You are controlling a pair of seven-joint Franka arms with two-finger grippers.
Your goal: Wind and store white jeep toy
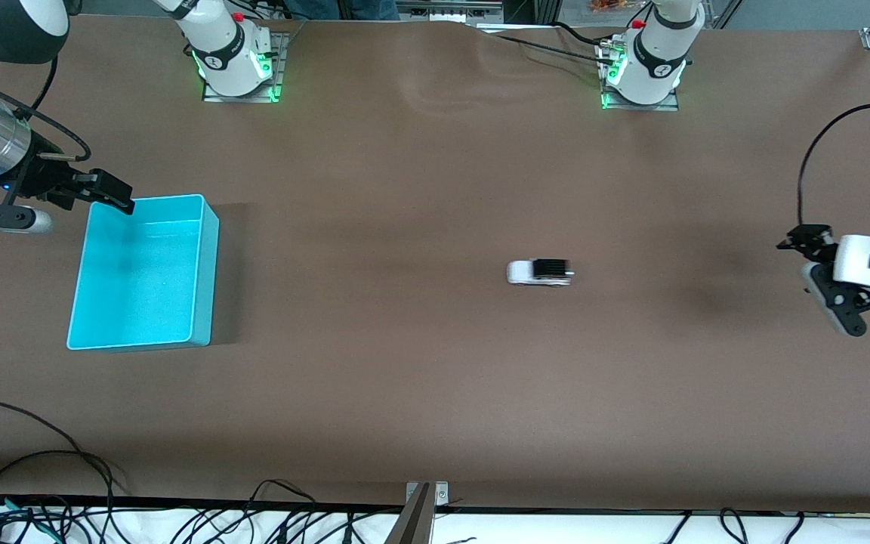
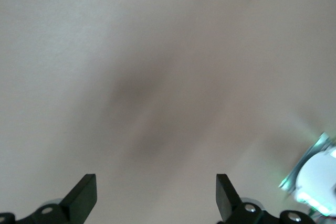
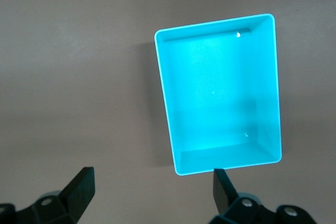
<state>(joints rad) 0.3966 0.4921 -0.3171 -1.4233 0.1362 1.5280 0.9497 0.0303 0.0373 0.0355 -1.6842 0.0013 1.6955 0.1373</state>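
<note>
One white jeep toy (image 1: 540, 273) mid-table, long axis running between arm ends, black roof toward left arm's end; bare brown table (image 1: 420, 393) all round. One cyan bin (image 1: 140, 272) (hollow) at right arm's end. Left gripper (image 2: 155, 195) fingers spread over bare table; right gripper (image 3: 152, 192) spread, at bin's edge.

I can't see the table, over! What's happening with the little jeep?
Left gripper and right gripper open, empty. White jeep toy mid-table, untouched. Cyan bin empty. Nothing blocking.
</note>
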